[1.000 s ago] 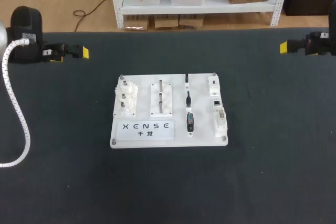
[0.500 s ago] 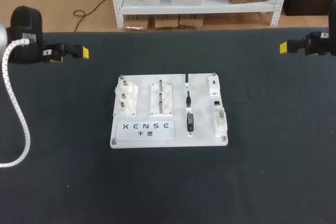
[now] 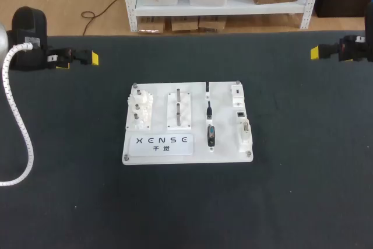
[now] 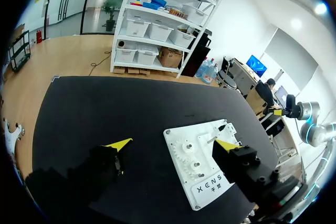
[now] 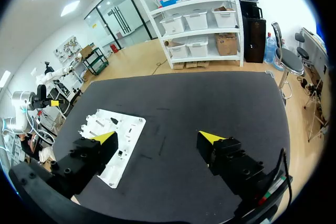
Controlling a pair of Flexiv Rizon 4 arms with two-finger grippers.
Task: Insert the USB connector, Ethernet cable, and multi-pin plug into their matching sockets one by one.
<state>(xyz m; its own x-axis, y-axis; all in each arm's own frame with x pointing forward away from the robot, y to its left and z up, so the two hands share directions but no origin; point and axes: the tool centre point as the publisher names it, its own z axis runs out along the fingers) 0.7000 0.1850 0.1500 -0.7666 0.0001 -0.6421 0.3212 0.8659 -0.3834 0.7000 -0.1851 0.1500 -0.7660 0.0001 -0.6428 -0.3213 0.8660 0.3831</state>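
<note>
From the head view, the white board (image 3: pixel 186 151) lay at the middle of the dark table (image 3: pixel 291 185). On it, a column of three black plugs ran just to the three o'clock side of the board's centre. The USB connector (image 3: pixel 207 88) sat at the twelve o'clock end, the Ethernet cable (image 3: pixel 208 109) in the middle and the multi-pin plug (image 3: pixel 211 135) at the six o'clock end. The sockets (image 3: pixel 240 113) stood in their own column at three o'clock from the plugs, near the board's edge, and every plug lay apart from them. A white gear block (image 3: pixel 140 109) stood at nine o'clock from the centre, with a peg block (image 3: pixel 179 109) between it and the plugs. The left gripper (image 3: pixel 90 58) hung well apart at about ten o'clock from the board, and the right gripper (image 3: pixel 315 52) hung well apart at about two o'clock. In the left wrist view, the left gripper (image 4: pixel 173 144) had its yellow tips spread wide with nothing between them. The board (image 4: pixel 195 196) lay ahead of it on the table, at roughly one o'clock, with its plugs too small to tell apart. In the right wrist view, the right gripper (image 5: pixel 157 137) was likewise spread wide and held nothing. The board (image 5: pixel 126 135) lay ahead at about eleven o'clock, with one edge hidden behind one finger.
</note>
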